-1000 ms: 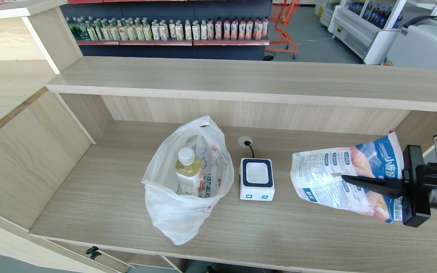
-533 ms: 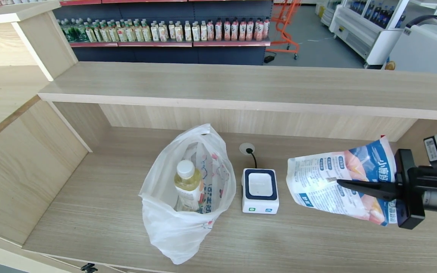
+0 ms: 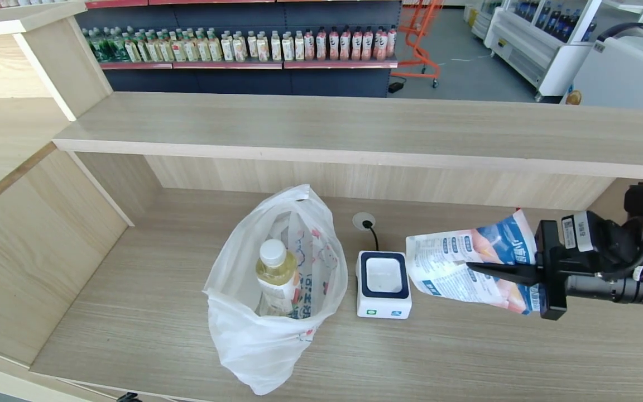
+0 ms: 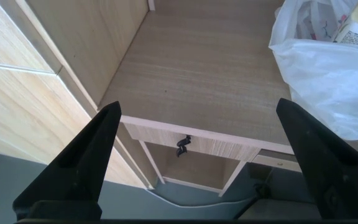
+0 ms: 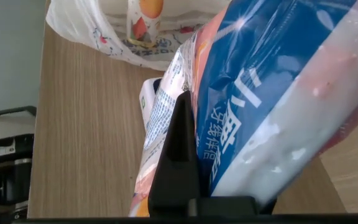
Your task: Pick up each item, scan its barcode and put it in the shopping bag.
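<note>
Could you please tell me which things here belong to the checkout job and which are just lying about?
Part of the job: snack packet, held in the right gripper; barcode scanner; shopping bag, with a bottle inside.
Just about: shelf of drinks in the background; orange trolley; display fridge.

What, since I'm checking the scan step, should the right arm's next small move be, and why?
Probably shift the blue-and-white plastic snack pouch, clamped in the right tool, slightly left over the white square barcode scanner: it hangs beside the scanner, not above its window.
</note>
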You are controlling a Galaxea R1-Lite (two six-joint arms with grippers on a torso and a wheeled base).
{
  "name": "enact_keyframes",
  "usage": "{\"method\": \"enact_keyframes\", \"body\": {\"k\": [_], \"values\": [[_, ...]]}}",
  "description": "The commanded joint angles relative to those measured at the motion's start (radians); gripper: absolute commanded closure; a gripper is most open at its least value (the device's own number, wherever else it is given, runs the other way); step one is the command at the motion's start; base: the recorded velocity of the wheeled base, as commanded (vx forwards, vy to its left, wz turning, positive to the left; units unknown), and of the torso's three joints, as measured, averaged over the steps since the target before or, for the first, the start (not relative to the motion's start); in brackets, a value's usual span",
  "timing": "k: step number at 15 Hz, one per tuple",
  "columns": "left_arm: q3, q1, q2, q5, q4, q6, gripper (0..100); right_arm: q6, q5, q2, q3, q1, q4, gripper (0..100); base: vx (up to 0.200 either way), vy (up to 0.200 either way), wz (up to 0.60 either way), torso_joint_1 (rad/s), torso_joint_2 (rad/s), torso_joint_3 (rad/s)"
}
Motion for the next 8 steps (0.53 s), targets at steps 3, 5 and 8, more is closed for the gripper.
{"method": "enact_keyframes", "body": {"k": [3,5,8], "values": [[0.000,0.000,0.002,0.001,0.000,0.000,0,-0.122,0.023,0.154,-0.033,0.008,-0.007,100,0.000,0.000,0.00,0.000,0.00,0.000],[0.000,0.000,0.000,0.001,0.000,0.000,0,-0.120,0.026,0.166,-0.045,0.027,-0.018,100,0.000,0.000,0.00,0.000,0.00,0.000],[0.000,0.000,0.000,0.001,0.000,0.000,0,-0.123,0.026,0.207,-0.111,0.068,-0.021,100,0.000,0.000,0.00,0.000,0.00,0.000]]}}
